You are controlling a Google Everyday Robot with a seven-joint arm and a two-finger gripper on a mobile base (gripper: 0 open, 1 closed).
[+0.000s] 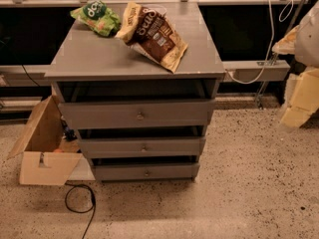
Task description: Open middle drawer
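A grey cabinet (99,59) stands on the speckled floor with three flat-fronted drawers, each with one small round metal knob. The middle drawer (114,147) has the medium-height front, and its knob (144,148) sits at the centre. The taller top drawer (99,114) is above it and the shortest bottom drawer (119,172) is below. A dark gap shows above each drawer front. My right gripper and arm are in view.
A green chip bag (97,17) and a brown-and-yellow chip bag (154,34) lie on the cabinet top. An open cardboard box (45,148) sits at the cabinet's left, with a black cable (79,203) on the floor. The yellow fingers of my open right gripper hang at the right.
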